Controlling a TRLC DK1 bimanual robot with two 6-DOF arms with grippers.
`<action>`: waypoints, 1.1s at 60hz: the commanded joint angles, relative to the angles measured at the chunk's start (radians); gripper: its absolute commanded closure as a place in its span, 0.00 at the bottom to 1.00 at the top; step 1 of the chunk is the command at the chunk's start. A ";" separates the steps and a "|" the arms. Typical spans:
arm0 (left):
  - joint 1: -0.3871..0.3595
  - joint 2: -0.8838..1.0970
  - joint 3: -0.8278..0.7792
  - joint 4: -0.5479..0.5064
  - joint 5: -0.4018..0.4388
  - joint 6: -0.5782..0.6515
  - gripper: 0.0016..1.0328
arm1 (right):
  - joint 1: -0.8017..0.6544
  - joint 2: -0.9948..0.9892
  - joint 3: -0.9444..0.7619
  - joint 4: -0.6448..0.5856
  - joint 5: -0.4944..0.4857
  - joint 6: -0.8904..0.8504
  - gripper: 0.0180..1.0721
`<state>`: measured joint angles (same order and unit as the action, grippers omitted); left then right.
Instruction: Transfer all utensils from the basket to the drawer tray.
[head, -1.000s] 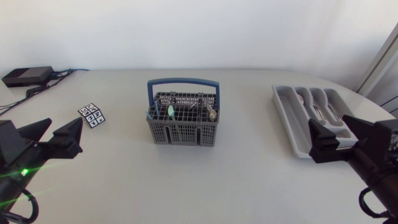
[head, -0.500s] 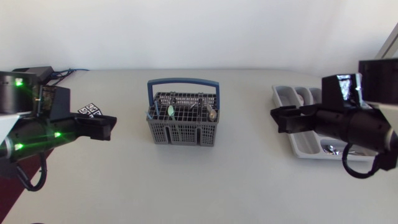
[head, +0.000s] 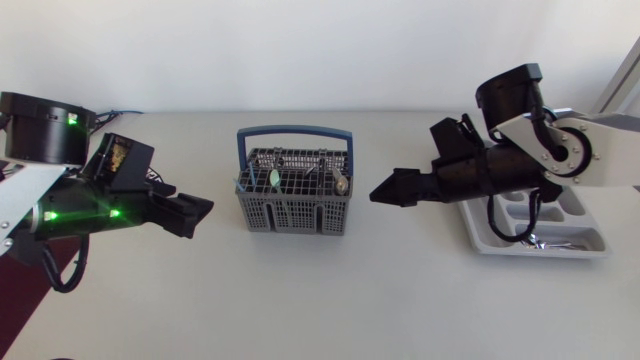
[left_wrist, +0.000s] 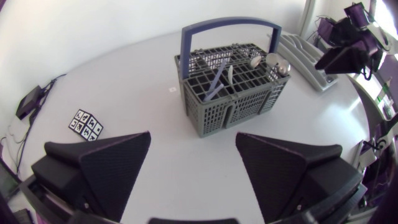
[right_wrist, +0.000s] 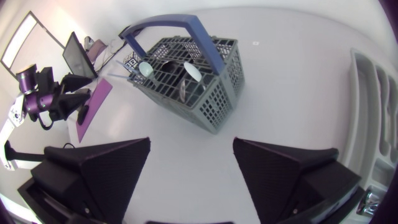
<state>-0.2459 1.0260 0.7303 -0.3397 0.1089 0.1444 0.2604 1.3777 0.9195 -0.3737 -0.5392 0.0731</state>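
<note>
grey basket (head: 295, 210) ahead of left gripper (left_wrist: 194, 137) and right gripper (right_wrist: 192, 140), both spread wide, holding nothing. could snag blue handle (head: 295, 130) diving in, tip it, or clash together above it.

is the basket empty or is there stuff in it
Not empty. A silver spoon and a pale green spoon stand in the compartments of the basket, bowls up above its rim.

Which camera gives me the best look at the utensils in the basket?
The left wrist view: the basket sits ahead of the open left gripper, its utensils seen from above. The right wrist view shows them clear of the handle; the head view shows them small.
</note>
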 joint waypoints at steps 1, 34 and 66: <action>-0.010 0.013 0.024 0.005 0.017 0.044 0.08 | 0.028 0.052 0.051 0.021 -0.007 -0.016 0.19; -0.027 0.009 0.032 0.015 0.063 0.064 0.08 | 0.109 0.262 0.203 0.104 0.030 -0.007 0.45; -0.029 -0.010 0.015 0.019 0.064 0.070 0.08 | 0.151 0.348 0.260 0.114 0.102 -0.006 0.68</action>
<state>-0.2668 1.0256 0.7322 -0.3317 0.1608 0.1886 0.4049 1.7042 1.1595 -0.2615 -0.4435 0.0704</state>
